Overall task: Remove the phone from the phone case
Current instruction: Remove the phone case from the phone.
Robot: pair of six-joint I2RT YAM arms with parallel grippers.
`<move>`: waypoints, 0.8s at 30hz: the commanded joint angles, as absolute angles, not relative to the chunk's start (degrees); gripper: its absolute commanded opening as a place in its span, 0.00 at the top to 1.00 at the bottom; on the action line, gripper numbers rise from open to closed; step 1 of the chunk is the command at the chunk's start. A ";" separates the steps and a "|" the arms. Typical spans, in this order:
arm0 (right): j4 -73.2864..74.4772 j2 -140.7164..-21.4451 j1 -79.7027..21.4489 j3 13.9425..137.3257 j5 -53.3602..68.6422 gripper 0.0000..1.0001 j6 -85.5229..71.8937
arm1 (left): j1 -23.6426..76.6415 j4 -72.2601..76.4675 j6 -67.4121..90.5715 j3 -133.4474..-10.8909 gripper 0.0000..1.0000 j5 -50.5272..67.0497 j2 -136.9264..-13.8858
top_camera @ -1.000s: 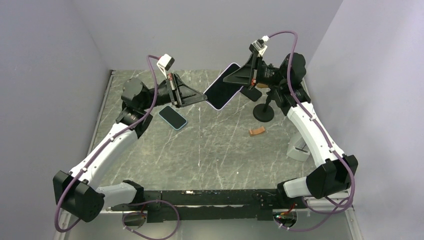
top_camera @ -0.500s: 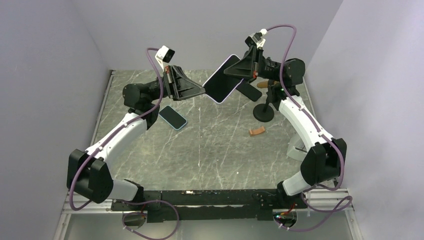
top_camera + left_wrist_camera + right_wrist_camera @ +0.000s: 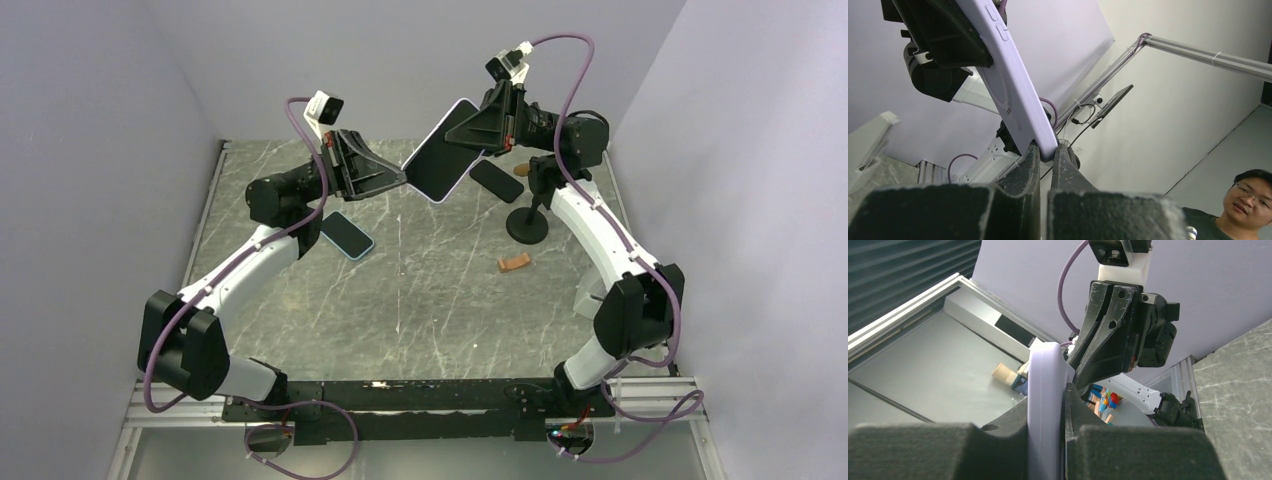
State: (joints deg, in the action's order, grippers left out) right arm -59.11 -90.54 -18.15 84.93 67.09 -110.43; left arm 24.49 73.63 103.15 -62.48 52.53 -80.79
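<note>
The phone (image 3: 443, 152), dark screen up, sits in a lilac phone case (image 3: 436, 195) and hangs tilted in the air above the far middle of the table. My left gripper (image 3: 405, 181) is shut on the case's lower left corner; in the left wrist view its tips (image 3: 1046, 150) pinch that lilac corner (image 3: 1018, 95). My right gripper (image 3: 472, 138) is shut across the phone's upper right edge. Edge-on in the right wrist view, the case (image 3: 1043, 390) stands between that gripper's fingers (image 3: 1048, 400).
A second phone in a light blue case (image 3: 346, 234) lies on the table under the left arm. A dark phone (image 3: 497, 181) lies at the back right beside a black round-based stand (image 3: 527, 222). A small orange piece (image 3: 514, 263) and a white object (image 3: 590, 296) are at right.
Both grippers have lifted the cased phone higher and a little toward the back wall, keeping their grips. The things on the table have not moved.
</note>
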 commanded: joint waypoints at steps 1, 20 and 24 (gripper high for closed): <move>-71.45 -88.27 -21.77 91.52 57.85 1.00 -130.51 | 24.35 63.05 97.27 -59.51 1.00 52.85 -84.10; -77.58 -89.14 -22.92 89.93 54.71 1.00 -137.25 | 24.64 24.28 69.24 -56.55 1.00 44.44 -75.48; -81.77 -89.59 -23.28 90.28 54.22 1.00 -141.79 | 25.11 23.36 59.65 -58.64 1.00 52.23 -73.96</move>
